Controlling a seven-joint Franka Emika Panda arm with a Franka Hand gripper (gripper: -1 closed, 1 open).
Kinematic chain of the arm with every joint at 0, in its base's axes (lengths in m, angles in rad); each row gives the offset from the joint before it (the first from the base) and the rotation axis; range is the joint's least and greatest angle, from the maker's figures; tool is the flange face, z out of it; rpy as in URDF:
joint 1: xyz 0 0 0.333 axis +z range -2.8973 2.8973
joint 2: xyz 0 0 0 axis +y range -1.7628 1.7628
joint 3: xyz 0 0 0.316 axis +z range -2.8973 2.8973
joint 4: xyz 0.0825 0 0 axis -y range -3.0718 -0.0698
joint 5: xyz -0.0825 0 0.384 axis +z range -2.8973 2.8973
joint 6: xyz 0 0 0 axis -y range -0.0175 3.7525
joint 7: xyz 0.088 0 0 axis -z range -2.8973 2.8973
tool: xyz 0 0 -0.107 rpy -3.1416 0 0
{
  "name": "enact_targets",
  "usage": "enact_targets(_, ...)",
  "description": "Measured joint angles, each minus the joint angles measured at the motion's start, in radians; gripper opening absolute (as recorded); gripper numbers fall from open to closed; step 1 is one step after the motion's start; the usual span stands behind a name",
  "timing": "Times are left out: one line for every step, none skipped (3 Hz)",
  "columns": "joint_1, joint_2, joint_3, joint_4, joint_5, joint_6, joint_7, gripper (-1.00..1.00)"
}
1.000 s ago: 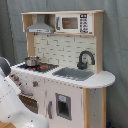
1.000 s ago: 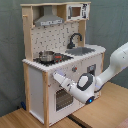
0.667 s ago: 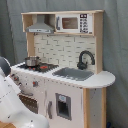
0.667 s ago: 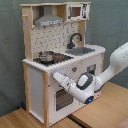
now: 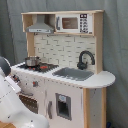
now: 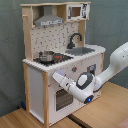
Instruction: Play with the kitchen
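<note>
Little has shifted over the past second: the kitchen (image 5: 65,70) stands where it did, and the arm (image 6: 100,80) has barely stirred, its forward end pressed up to the front panel below the stove in the second exterior view. Against a dark curtain (image 5: 116,45) the toy fills the middle of both exterior views, resting on wooden tabletops (image 6: 105,112). It looks stiff and fairly heavy, a pale-wood frame with white panels, not something to lift; play means working its small moving parts. A stove knob, high on the front, seems the likeliest hold, taken by its sides. Up top sit a grey hood (image 5: 41,26) and a microwave (image 5: 73,23); at counter height a sink (image 5: 74,74), a black faucet (image 5: 85,59) and a small metal pot (image 5: 32,61) that likely handles light and slippery. The gripper (image 6: 57,76) is being clenched, not released.
</note>
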State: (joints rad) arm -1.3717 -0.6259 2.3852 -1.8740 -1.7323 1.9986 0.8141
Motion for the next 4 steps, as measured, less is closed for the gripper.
enact_targets(0.0, 0.0, 0.0, 0.0, -0.002, 0.0, -0.108, -1.0)
enact_targets(0.0, 0.0, 0.0, -0.001, -0.007, 0.0, -0.211, -1.0)
enact_targets(0.0, 0.0, 0.0, -0.003, -0.015, -0.001, -0.329, -1.0)
enact_targets(0.0, -0.002, 0.0, -0.005, -0.025, -0.004, -0.437, -1.0)
